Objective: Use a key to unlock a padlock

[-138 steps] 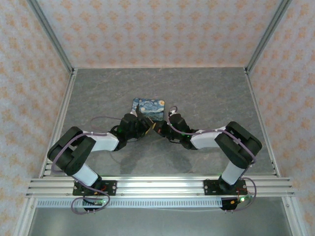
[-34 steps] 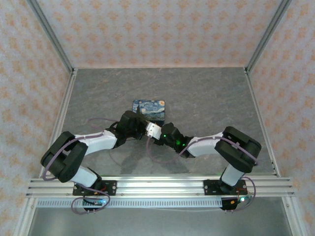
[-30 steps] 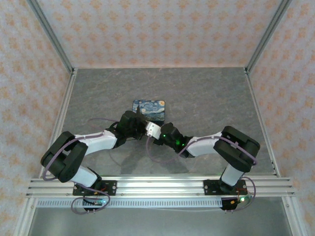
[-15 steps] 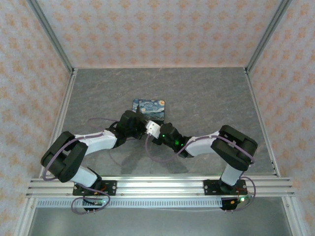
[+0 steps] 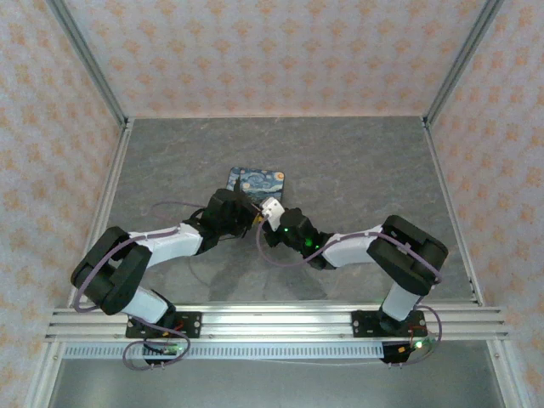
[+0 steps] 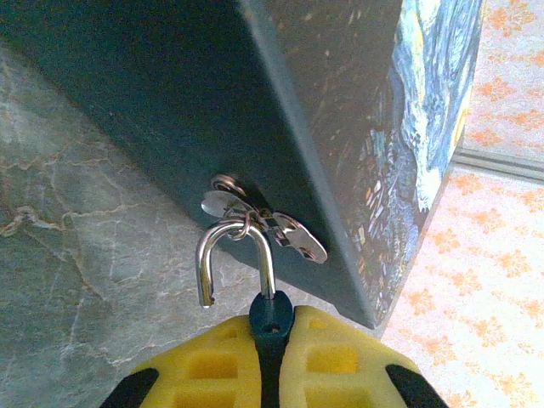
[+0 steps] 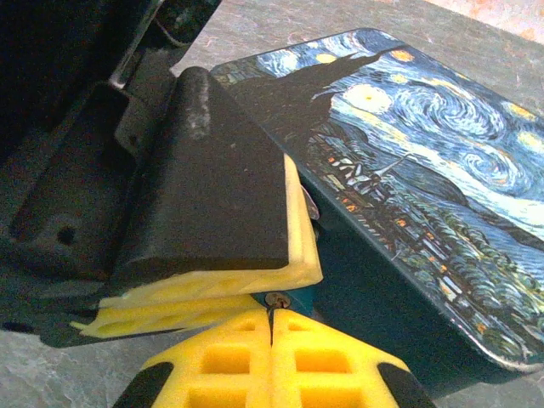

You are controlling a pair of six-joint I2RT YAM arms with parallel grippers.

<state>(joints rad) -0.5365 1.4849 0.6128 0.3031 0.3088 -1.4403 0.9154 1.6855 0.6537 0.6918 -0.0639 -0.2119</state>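
Left end effector (image 6: 272, 338) clamps the padlock (image 6: 272, 309), right end effector (image 7: 272, 338) apparently pinches the key (image 7: 274, 300); the shackle (image 6: 204, 263) looks sprung, so withdraw gently.

In the left wrist view the padlock (image 6: 267, 270) showed mostly its silvery loop, its dark body buried between the yellow pads of the left tool (image 6: 272, 327) and cut off by the bottom edge. From the right wrist, a black finger (image 7: 212, 187) of that tool covered the padlock, and whether a key sat between the pressed-together pads of the right tool (image 7: 272, 331) could not be told. From above, the padlock was too small to pick out.
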